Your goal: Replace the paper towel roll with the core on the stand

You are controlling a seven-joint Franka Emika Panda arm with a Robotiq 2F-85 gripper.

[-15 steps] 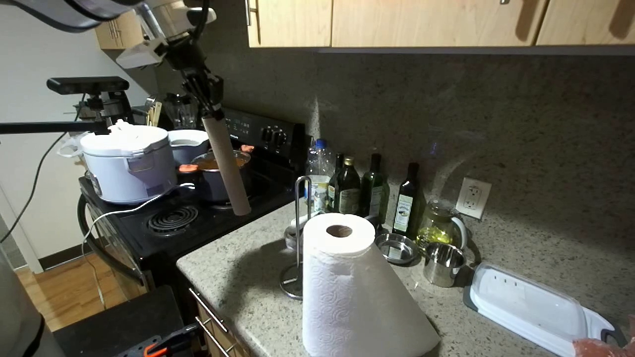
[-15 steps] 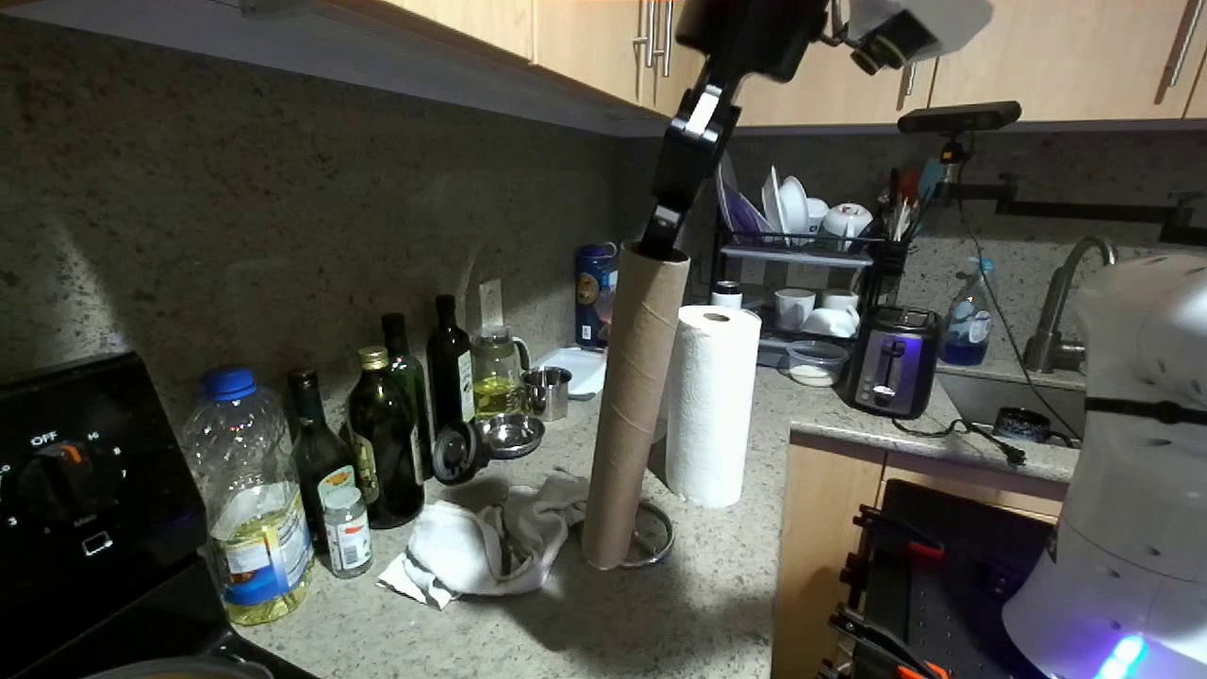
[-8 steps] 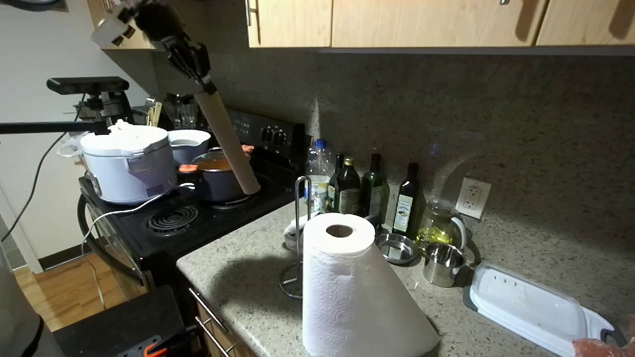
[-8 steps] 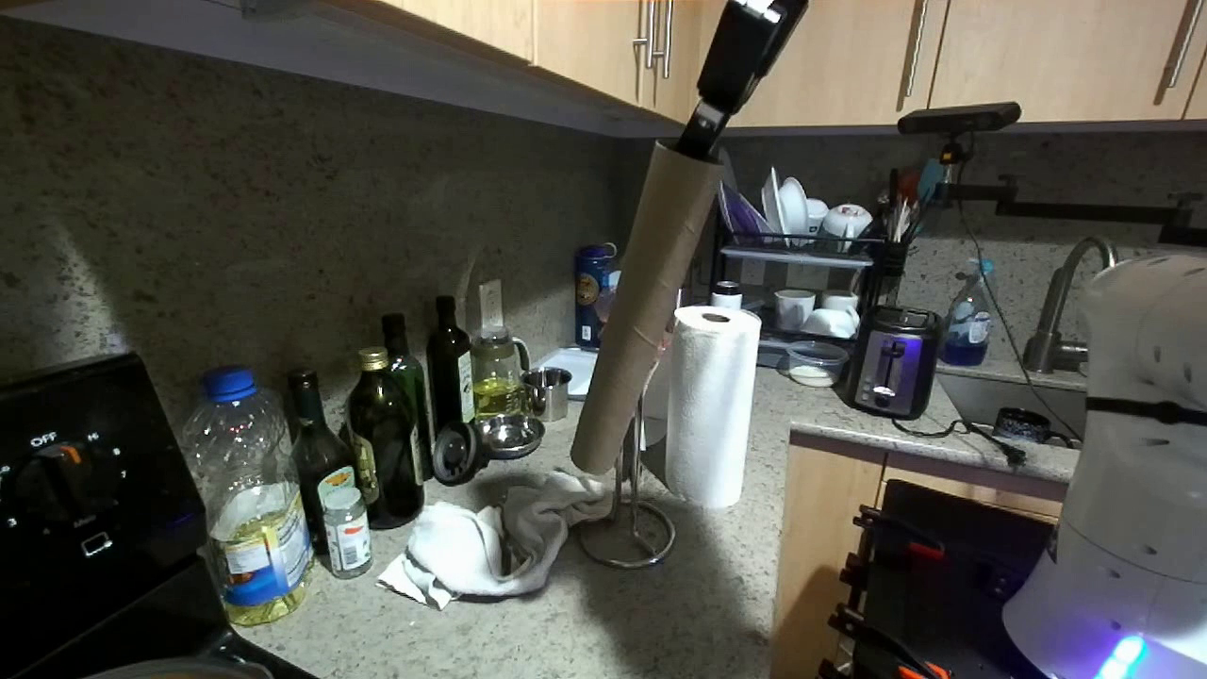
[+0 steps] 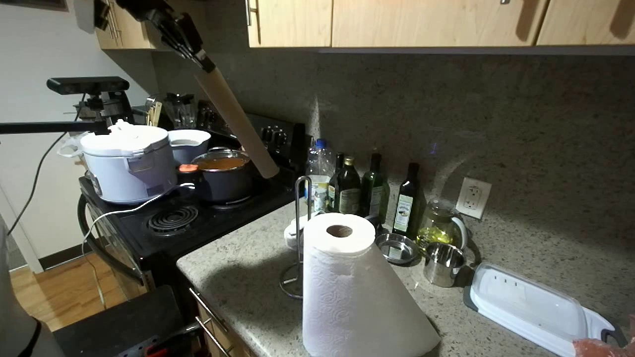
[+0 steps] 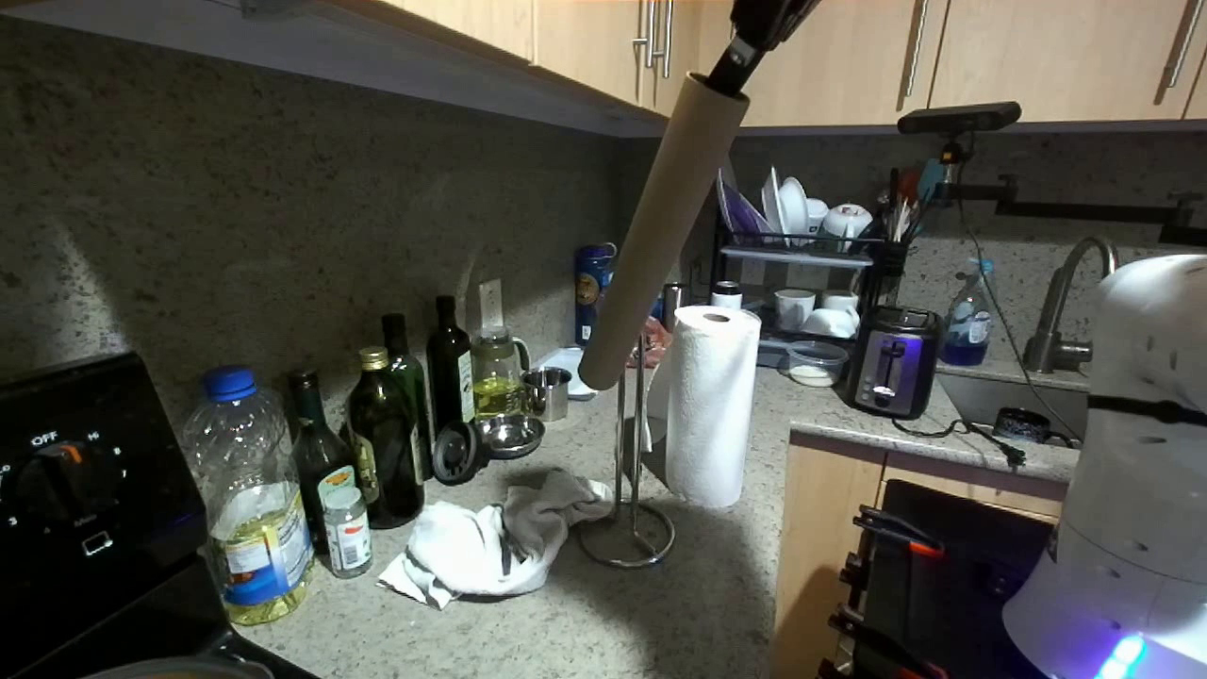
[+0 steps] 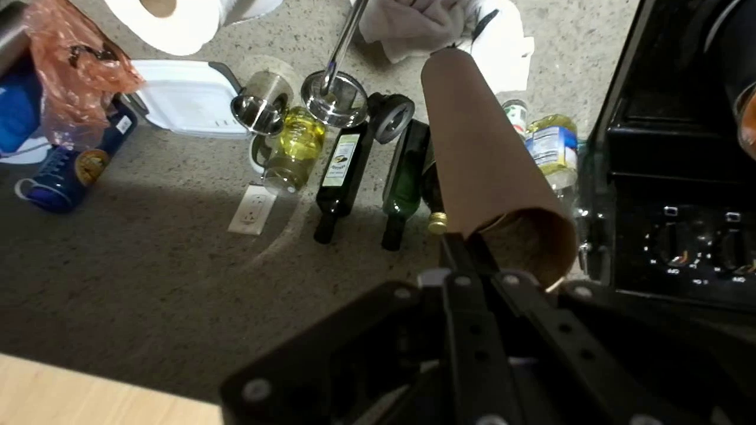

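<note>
Near the top of an exterior view, your gripper (image 6: 729, 77) pinches the rim of the brown cardboard core (image 6: 665, 231), which slants down-left in the air. At lower centre, the wire stand (image 6: 620, 453) rests on the bench (image 6: 698, 613); the white paper towel roll (image 6: 712, 410) stands upright to its right.

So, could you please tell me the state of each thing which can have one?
core, tilted, held in the air
gripper, shut on the core's wall
stand, upright, nothing on its rod
paper towel roll, upright, partly unrolled
cloth, crumpled
plastic bottle, capped, partly filled
glass jug, partly filled with yellow liquid
dark bottles, upright
cabinet doors, shut
</note>
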